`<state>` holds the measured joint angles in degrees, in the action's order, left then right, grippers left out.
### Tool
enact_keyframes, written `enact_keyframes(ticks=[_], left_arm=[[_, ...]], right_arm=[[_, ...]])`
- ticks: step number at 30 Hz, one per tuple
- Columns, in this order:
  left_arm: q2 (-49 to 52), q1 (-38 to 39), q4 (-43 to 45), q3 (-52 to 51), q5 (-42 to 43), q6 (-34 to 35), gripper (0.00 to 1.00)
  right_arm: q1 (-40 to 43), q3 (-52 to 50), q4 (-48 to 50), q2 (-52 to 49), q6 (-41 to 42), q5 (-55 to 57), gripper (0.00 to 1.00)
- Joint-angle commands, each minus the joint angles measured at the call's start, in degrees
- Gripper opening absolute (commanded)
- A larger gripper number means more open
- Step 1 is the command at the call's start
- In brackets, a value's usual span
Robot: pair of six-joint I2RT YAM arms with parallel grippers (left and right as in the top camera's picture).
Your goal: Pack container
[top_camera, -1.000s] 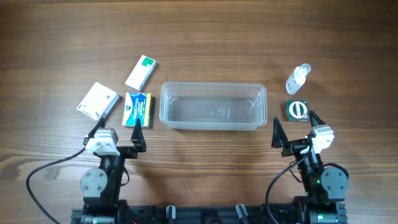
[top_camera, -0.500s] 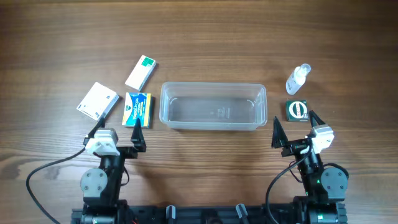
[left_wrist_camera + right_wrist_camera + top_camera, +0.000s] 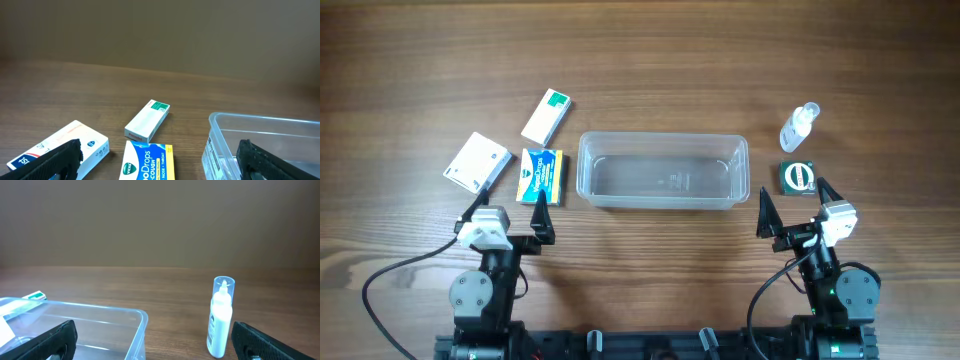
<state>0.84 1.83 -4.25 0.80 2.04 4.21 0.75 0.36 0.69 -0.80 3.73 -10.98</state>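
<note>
Nearest the bases, the left gripper [image 3: 510,205] was seen spread to its widest, with nothing caught between its two dark fingers [image 3: 55,160]. The right gripper [image 3: 791,200] was found just the same, jaws thrown wide and nothing held. Just ahead of the left gripper, a blue-and-yellow box of cough drops [image 3: 541,175] was laid flat on the wooden table [image 3: 650,60], its near end close to the tip of the inner finger. Just beside it on the left, a white box [image 3: 477,162] was set at a slant. On the other side, a small dark green pack [image 3: 798,177] with a white ring on its face was placed just ahead of the right gripper, near the outer fingertip. Between the two arms and a little ahead of them, the container [image 3: 640,175] — clear, long side running across the table — was seen at the middle. The cough drops were just beside its left end, and the green pack lay near its right end but apart from it. Farther out on the left, a white box with a green end [image 3: 547,116] was laid at an angle beyond the cough drops. Farther out on the right — past the green pack — a small clear-capped bottle [image 3: 798,125] was stood upright, as shown in the right wrist view.
</note>
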Motion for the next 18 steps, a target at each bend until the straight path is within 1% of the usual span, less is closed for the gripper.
enact_keyframes(ticks=[1, 3, 4, 7, 13, 18], left_arm=[[-0.5, 0.3, 0.1, -0.5, 0.9, 0.6, 1.00], [-0.5, 0.3, 0.1, -0.5, 0.9, 0.6, 1.00], [-0.5, 0.3, 0.1, -0.5, 0.9, 0.6, 1.00], [-0.5, 0.3, 0.1, -0.5, 0.9, 0.6, 1.00], [-0.5, 0.3, 0.1, -0.5, 0.9, 0.6, 1.00], [-0.5, 0.3, 0.1, -0.5, 0.9, 0.6, 1.00]], right_arm=[[-0.2, 0.0, 0.3, 0.0, -0.7, -0.9, 1.00], [-0.2, -0.1, 0.3, 0.0, -0.2, -1.4, 1.00], [-0.2, -0.1, 0.3, 0.0, 1.6, -1.6, 1.00], [-0.2, 0.0, 0.5, 0.0, 11.5, -1.8, 1.00], [-0.2, 2.2, 0.4, 0.0, 12.2, -7.2, 1.00], [-0.2, 11.4, -2.1, -0.2, 13.0, -6.2, 1.00]])
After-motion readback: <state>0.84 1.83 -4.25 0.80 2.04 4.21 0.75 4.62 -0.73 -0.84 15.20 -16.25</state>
